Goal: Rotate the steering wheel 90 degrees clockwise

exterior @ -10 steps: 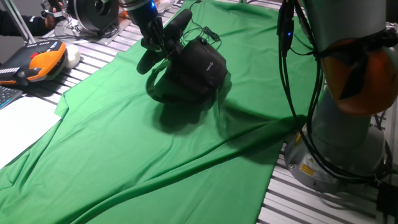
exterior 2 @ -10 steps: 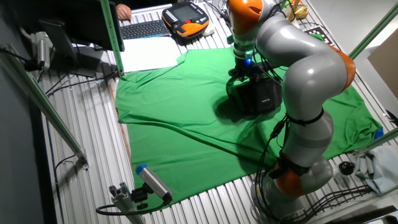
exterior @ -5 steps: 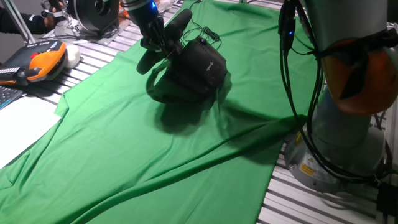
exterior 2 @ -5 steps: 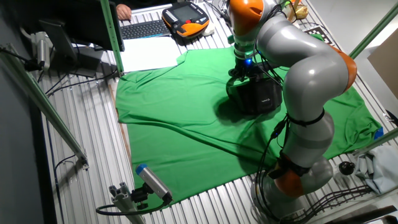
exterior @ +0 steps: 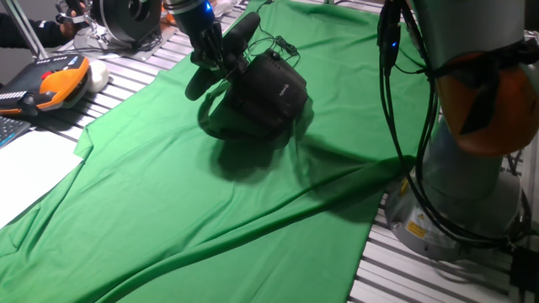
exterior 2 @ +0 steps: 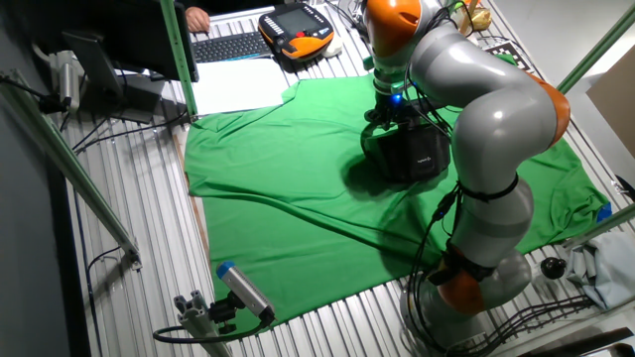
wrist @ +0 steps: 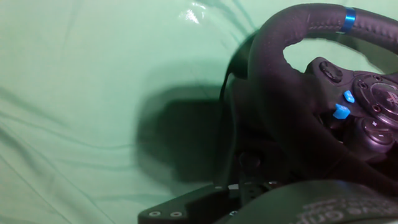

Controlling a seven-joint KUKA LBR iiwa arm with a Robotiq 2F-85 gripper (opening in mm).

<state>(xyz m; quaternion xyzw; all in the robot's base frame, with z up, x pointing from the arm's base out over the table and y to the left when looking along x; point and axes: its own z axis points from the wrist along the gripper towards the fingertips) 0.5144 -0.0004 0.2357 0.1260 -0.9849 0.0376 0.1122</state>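
Note:
The steering wheel [exterior: 238, 35] is a black round wheel on a bulky black box base [exterior: 271, 91], standing on the green cloth [exterior: 194, 219]. My gripper [exterior: 212, 55] sits at the wheel's lower left rim, and its fingers appear closed around the rim. In the other fixed view the gripper [exterior 2: 389, 111] is at the wheel [exterior 2: 380, 141], partly hidden by my arm. The hand view shows the rim [wrist: 280, 81] close up with a blue stripe [wrist: 349, 18], and the hub [wrist: 373, 106] with small blue-looking buttons. My fingertips are out of sight there.
An orange teach pendant [exterior: 59, 84] and white paper [exterior: 25, 168] lie at the left. A black-and-silver ring device [exterior: 126, 18] stands at the back left. A keyboard [exterior 2: 228, 45] lies at the far edge. My arm's base [exterior: 472, 185] stands at the right. Folds cross the cloth.

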